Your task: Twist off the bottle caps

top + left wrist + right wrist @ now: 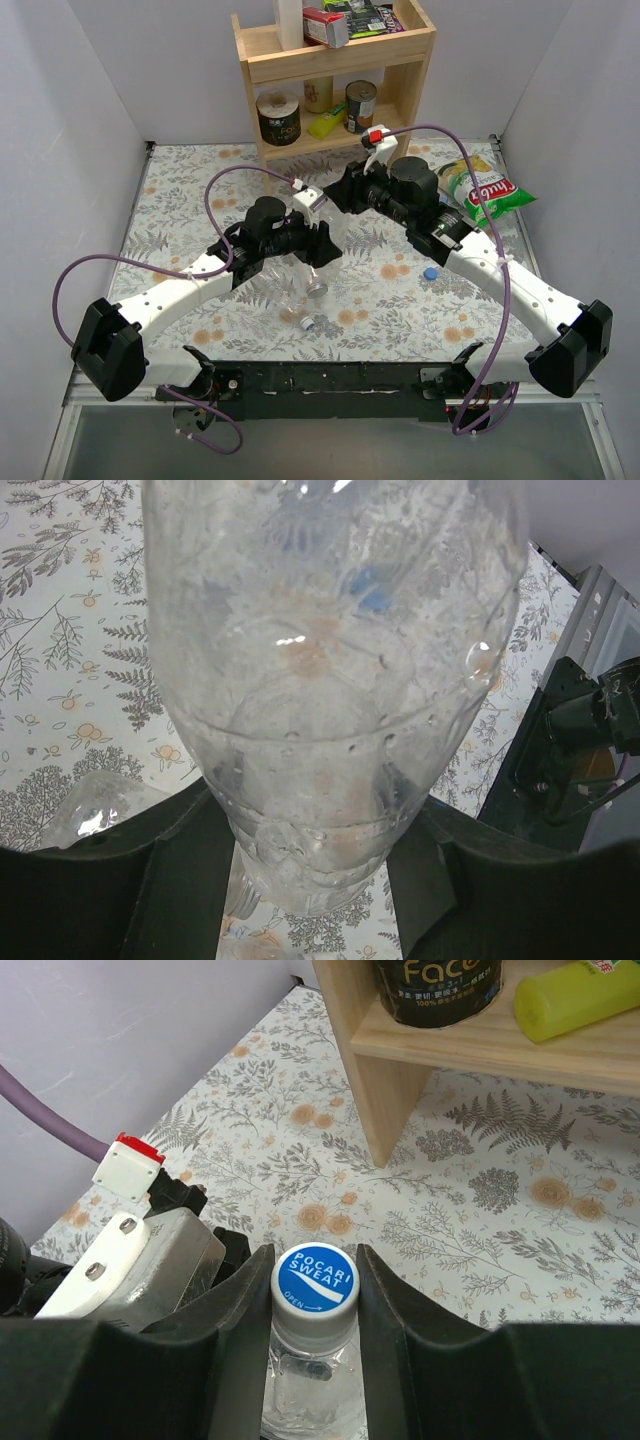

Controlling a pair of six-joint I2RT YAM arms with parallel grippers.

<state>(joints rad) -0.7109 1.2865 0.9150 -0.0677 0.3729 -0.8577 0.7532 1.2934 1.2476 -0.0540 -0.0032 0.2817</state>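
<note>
My left claw [316, 875] clamps the bottle [330, 680] between its fingers. My right claw [314, 1290] pinches the blue cap [315, 1276], centred between its pads. Recommendation: grip firmly, twist squarely about the neck, left claw resisting.

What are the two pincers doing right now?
Left pincer: closed on the clear bottle.
Right pincer: closed around the blue cap, apparently gripping it.

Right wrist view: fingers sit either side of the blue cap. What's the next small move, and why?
Probably squeeze the right gripper firmly onto the blue cap before any twist. Its fingers flank the cap, though a firm grip isn't evident, and the left gripper clamps the clear bottle.
</note>
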